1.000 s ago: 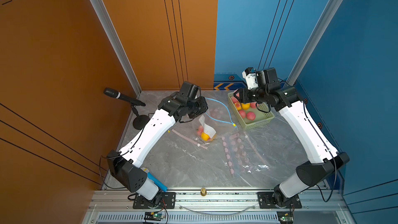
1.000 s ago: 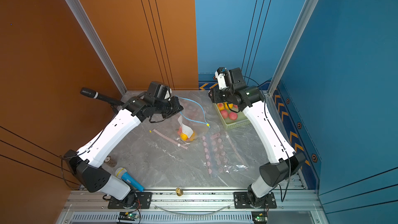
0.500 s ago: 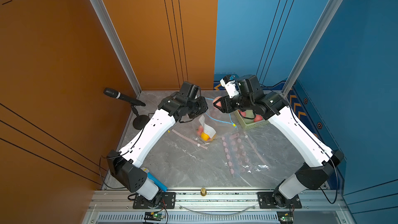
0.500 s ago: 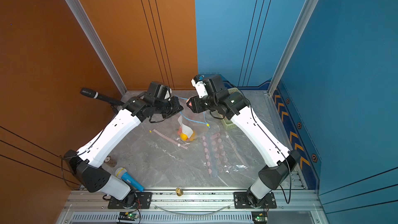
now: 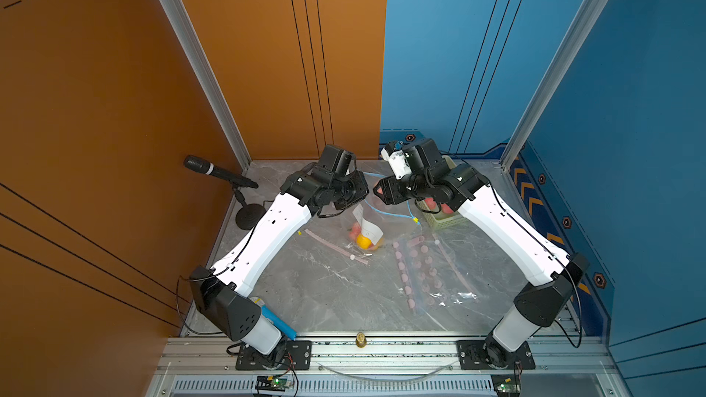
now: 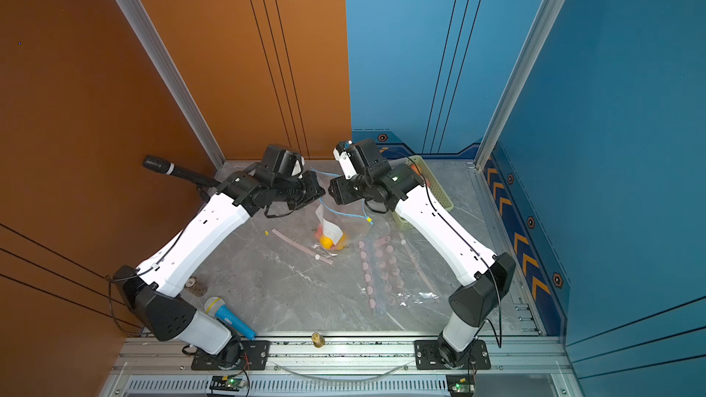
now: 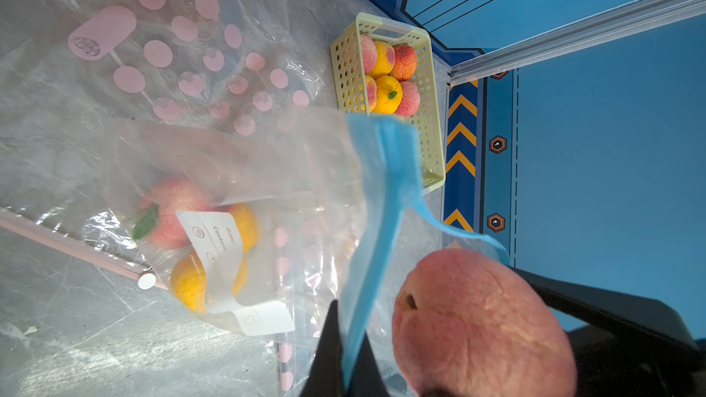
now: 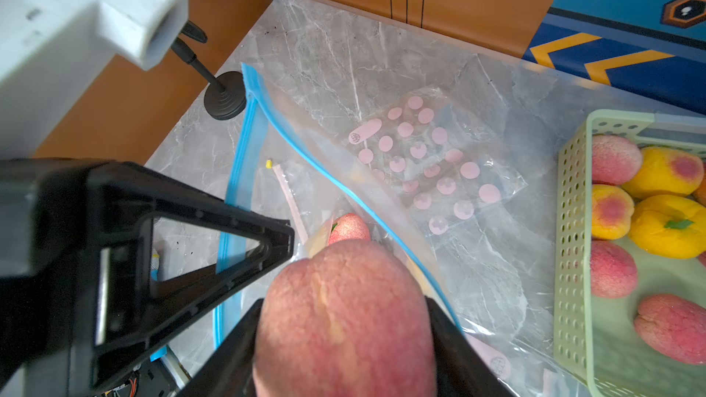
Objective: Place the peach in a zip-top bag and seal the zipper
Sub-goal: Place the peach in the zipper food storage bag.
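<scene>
Moved from basket (image 7: 435, 108) to centre frame, right gripper (image 5: 378, 190) clasps peach (image 8: 344, 318) directly above open bag (image 7: 248, 162); left gripper (image 7: 344, 357) pinches zipper rim (image 7: 386, 169).

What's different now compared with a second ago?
The right end effector swung from the basket to the open mouth of the zip-top bag, peach in its grip. The left end effector stayed clamped on the blue zipper edge; bag and basket did not move.

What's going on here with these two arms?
The left tool pinches the blue zipper edge of a clear zip-top bag, holding its mouth up and open. The right tool holds a peach at that opening, not yet dropped in. Some fruit already lies inside; more sits in the basket.
</scene>
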Motion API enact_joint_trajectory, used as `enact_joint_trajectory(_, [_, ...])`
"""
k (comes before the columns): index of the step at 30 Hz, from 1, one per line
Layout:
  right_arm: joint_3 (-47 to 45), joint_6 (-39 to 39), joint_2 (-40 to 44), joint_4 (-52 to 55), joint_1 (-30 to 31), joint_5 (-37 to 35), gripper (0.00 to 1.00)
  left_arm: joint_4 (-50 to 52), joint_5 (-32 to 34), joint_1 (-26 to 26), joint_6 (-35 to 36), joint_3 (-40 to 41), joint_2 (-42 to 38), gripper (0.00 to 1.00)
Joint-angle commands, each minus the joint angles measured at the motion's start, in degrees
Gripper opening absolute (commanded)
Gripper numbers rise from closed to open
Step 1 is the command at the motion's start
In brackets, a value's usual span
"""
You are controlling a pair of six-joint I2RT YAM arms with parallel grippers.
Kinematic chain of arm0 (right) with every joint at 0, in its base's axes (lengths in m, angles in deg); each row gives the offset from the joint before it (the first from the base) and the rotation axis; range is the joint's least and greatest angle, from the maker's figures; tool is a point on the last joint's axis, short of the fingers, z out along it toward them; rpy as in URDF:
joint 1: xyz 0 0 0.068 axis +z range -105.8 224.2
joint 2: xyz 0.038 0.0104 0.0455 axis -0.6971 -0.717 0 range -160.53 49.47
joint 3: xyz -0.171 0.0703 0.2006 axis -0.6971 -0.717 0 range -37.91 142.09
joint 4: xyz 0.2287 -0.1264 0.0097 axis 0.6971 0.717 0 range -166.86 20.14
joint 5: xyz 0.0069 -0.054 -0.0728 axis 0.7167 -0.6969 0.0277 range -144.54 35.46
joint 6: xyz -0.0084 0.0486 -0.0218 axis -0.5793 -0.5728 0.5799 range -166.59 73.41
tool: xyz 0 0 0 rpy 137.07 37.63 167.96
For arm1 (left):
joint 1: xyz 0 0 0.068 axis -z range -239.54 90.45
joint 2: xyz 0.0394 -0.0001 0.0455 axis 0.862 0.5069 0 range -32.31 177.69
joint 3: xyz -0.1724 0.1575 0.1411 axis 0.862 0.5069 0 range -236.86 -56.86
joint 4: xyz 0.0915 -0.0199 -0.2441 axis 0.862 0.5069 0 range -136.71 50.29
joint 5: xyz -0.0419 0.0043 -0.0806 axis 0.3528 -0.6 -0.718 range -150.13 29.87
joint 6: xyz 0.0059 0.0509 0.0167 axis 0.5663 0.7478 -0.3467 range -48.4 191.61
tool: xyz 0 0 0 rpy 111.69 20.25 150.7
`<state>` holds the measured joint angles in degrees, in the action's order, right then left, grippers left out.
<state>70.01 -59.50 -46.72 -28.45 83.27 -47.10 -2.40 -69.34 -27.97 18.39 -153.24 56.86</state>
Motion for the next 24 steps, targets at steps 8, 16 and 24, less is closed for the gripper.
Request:
enact_joint_trajectory(8, [1.5,0.9,0.1,2.1,0.5,-1.8,0.78,-0.4,-0.1,0.2,0.6,-0.7,-1.3,0.0])
enact_joint_trajectory(16, [1.9,1.3,3.4,2.7,0.7,-1.9,0.75,-0.4,0.0,-0.3,0.6,-0.3,-1.5,0.0])
enact_joint_trajectory(24, [-7.4,4.0,13.6,1.7,0.7,-7.8,0.72,-0.3,0.0,-1.6,1.3,0.0,-2.5,0.0])
